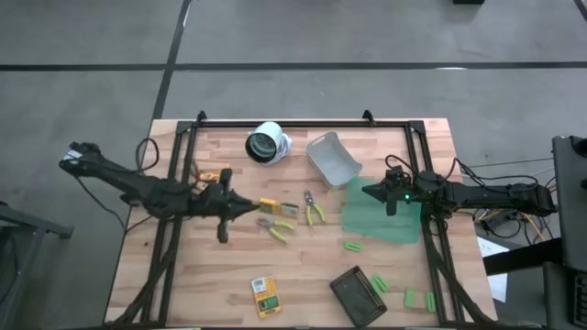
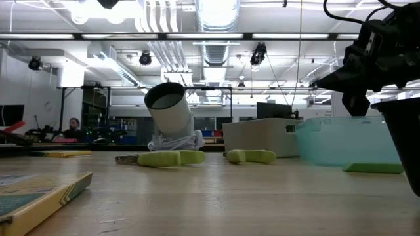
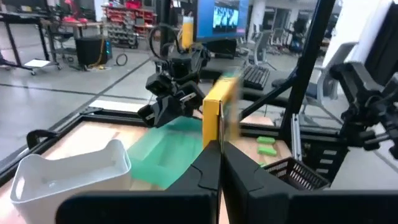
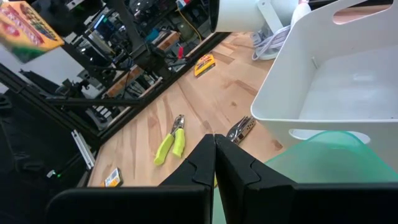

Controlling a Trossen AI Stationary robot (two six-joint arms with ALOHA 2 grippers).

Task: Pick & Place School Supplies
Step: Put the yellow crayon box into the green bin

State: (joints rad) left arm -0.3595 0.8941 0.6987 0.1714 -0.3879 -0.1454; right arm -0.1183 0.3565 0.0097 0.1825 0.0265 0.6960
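My left gripper [image 1: 255, 207] hangs over the table's middle, shut on a flat yellow pack [image 1: 277, 207] with red-green print. The right wrist view shows this pack [image 4: 28, 25] up in the air. Two yellow-handled scissor-like tools [image 1: 314, 212] [image 1: 275, 229] lie flat on the wood just right of and below it. A second pack [image 1: 264, 295] lies near the front edge and a third [image 1: 213, 177] behind the left arm. Green blocks [image 1: 353, 246] [image 1: 379, 282] lie at the right front. My right gripper [image 1: 369, 192] is shut on nothing, at the green bin's [image 1: 383, 218] left edge. My left gripper pinches the yellow pack between its two fingers [image 3: 210, 163], at the pack's end nearest the wrist [image 3: 215, 138]. The fingers reach in level from the table's left. The pack sticks out past the fingertips, edge-on to the wrist camera, lifted clear of the table.
A light grey bin [image 1: 332, 158] and a white cylinder with a coiled cord [image 1: 266, 144] stand at the back. A dark rectangular tray [image 1: 358, 289] sits at the front right. A black frame [image 1: 303, 123] runs around the table. Bare wood lies at the front left.
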